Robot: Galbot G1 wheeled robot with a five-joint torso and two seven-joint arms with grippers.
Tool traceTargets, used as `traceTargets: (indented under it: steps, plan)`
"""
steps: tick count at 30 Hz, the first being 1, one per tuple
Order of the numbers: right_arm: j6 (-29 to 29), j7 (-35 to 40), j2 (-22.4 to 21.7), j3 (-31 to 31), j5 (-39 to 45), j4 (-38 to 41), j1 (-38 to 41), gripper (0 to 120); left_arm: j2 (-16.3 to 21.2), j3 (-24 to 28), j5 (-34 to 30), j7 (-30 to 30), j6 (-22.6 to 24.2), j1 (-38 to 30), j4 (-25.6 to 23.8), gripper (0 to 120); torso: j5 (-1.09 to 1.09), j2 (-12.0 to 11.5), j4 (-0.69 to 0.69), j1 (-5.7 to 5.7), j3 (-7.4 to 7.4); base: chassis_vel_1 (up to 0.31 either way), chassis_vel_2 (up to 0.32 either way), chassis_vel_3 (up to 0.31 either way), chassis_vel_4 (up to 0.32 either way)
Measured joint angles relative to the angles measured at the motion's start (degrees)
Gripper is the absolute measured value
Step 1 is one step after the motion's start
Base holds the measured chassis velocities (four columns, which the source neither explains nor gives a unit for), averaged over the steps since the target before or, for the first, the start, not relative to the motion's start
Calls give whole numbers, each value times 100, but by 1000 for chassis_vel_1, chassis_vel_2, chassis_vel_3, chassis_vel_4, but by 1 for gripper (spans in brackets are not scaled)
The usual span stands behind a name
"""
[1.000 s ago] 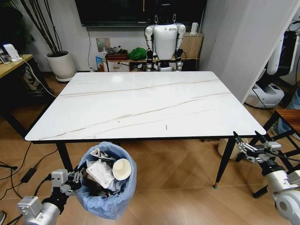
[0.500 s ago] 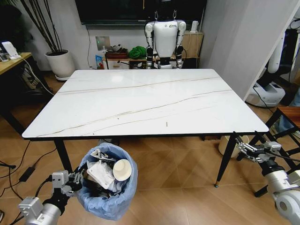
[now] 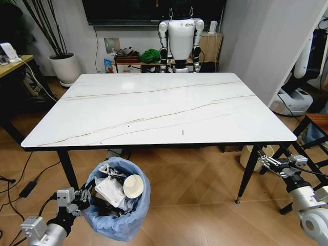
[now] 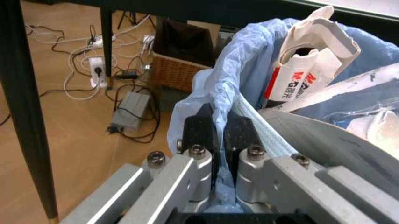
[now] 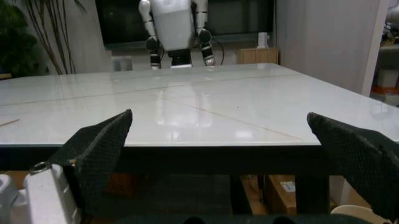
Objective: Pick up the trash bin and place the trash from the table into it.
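Left gripper [image 3: 82, 197] fingers clenched on rim of round blue-bag-lined trash bin [image 3: 119, 205], lower left below white marble bench [image 3: 154, 110]; keep bin level so paper trash [image 3: 115, 187] stays in; right gripper [image 3: 266, 163] released, lower right.

Background items, room beyond the far edge.
A white humanoid robot [image 3: 180, 38] is seen by the wall, a potted plant [image 3: 62, 66] at far left, a power strip [image 4: 98, 72] and cables on the wood floor.

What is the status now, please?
Left tool shut on trash bin rim. Right tool open, idle below the table edge. Bin full of trash. Nothing in the way.
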Motion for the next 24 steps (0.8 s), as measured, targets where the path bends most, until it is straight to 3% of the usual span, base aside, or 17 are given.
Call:
traceTargets:
  steps: [24]
  plan:
    - [0, 0, 0, 0, 0, 0, 0, 100, -227, 101, -36, -30, 24, -19, 132, 0, 0, -718, 0, -304, -416, 0, 0, 0, 0]
